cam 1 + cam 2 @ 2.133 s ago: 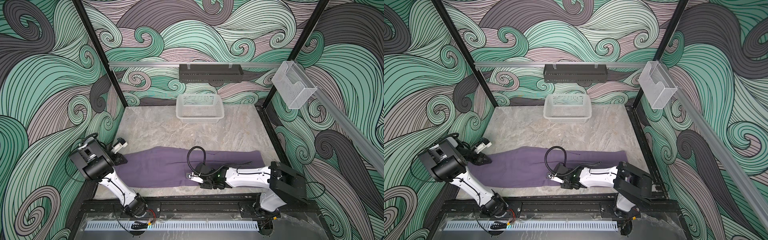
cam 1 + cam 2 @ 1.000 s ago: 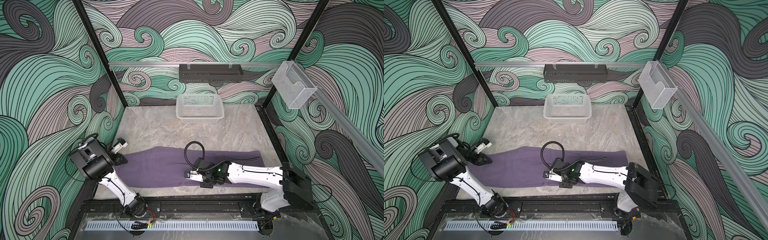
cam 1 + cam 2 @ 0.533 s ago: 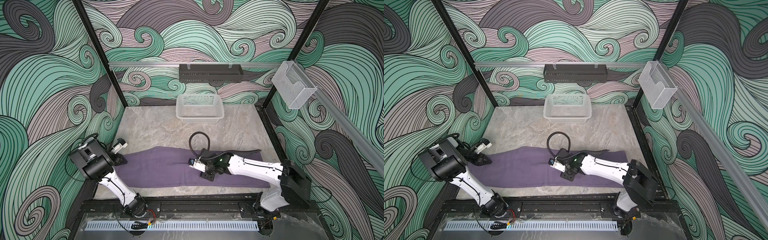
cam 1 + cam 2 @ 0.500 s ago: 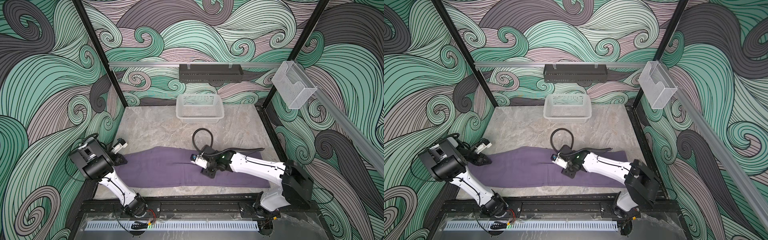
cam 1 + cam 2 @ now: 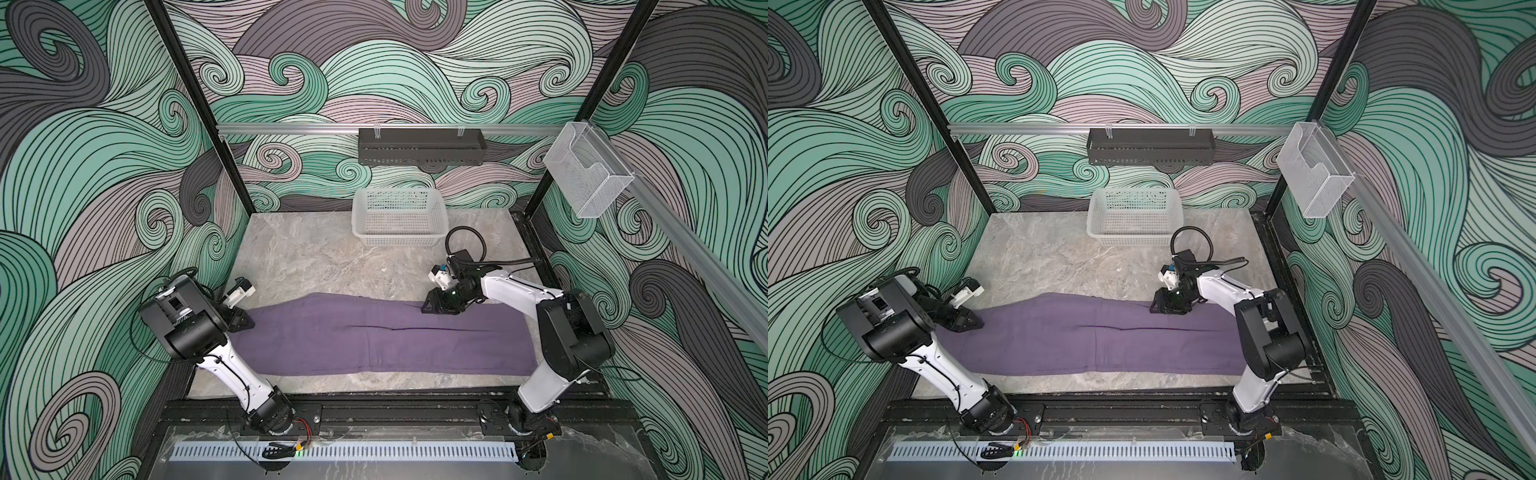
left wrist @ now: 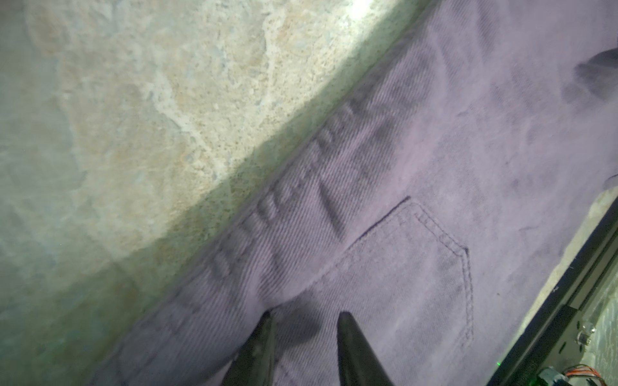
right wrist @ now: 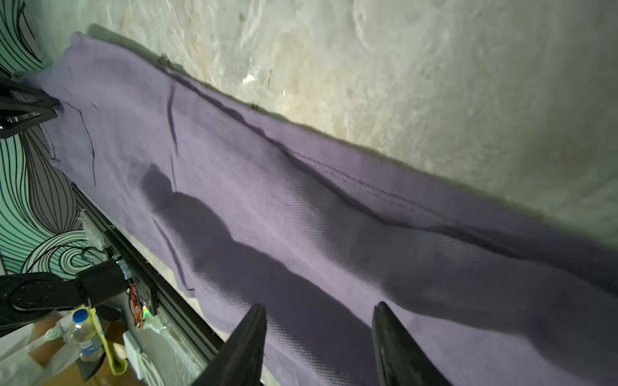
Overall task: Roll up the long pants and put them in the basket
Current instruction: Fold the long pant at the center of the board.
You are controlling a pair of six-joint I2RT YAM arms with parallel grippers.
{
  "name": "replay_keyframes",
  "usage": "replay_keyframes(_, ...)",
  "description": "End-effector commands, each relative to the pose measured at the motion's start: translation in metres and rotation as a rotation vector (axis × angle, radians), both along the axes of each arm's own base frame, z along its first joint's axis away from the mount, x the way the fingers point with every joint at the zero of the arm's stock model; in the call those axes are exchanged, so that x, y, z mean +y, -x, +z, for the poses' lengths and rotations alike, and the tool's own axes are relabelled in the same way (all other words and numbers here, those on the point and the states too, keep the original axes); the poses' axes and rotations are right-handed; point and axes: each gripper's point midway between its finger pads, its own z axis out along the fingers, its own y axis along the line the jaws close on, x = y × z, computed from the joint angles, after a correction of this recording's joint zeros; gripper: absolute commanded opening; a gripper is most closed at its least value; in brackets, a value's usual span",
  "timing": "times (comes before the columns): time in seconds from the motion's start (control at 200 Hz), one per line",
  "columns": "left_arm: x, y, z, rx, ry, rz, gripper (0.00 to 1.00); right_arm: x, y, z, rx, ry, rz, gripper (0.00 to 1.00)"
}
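Note:
The long pants (image 5: 374,336) lie flat and stretched across the table in both top views, dusty purple, with the waist at the left. My left gripper (image 5: 248,323) sits at the waist end. In the left wrist view its tips (image 6: 305,315) stand a little apart and press on the fabric beside a stitched pocket (image 6: 418,267). My right gripper (image 5: 432,308) hovers at the far edge of the legs, right of the middle. In the right wrist view its jaws (image 7: 320,305) are half open over the pants (image 7: 267,200) with nothing between them.
A white mesh basket (image 5: 399,216) stands at the back of the table. A black rack (image 5: 419,145) hangs on the rear wall and a clear bin (image 5: 588,174) on the right rail. The black frame rail (image 5: 374,409) runs along the front edge.
My right gripper has opened and swept from the pants' near edge around the middle across to their far edge on the right. The left gripper has stayed at the waist.

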Motion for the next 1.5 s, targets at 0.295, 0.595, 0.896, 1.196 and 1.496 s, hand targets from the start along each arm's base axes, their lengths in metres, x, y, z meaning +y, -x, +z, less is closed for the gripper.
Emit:
replay_keyframes(0.295, 0.010, 0.002, -0.010, 0.013, -0.020, 0.006, 0.32, -0.035, 0.023, -0.047, 0.292, 0.046, -0.174, 0.54)
replay_keyframes(0.595, 0.014, 0.000, -0.006, 0.003, -0.047, 0.017, 0.32, -0.079, -0.065, -0.053, 0.205, 0.083, -0.330, 0.54)
replay_keyframes(0.896, 0.021, -0.013, -0.004, -0.020, -0.050, 0.058, 0.32, -0.081, -0.092, 0.007, 0.032, 0.260, -0.056, 0.82)
replay_keyframes(1.196, 0.014, -0.026, -0.005, -0.021, -0.040, 0.056, 0.32, -0.010, -0.001, 0.073, -0.888, 0.837, 0.918, 0.84)
replay_keyframes(1.496, 0.006, -0.031, -0.011, -0.019, -0.022, 0.060, 0.32, -0.013, 0.074, 0.069, -0.876, 0.562, 0.967, 0.50)
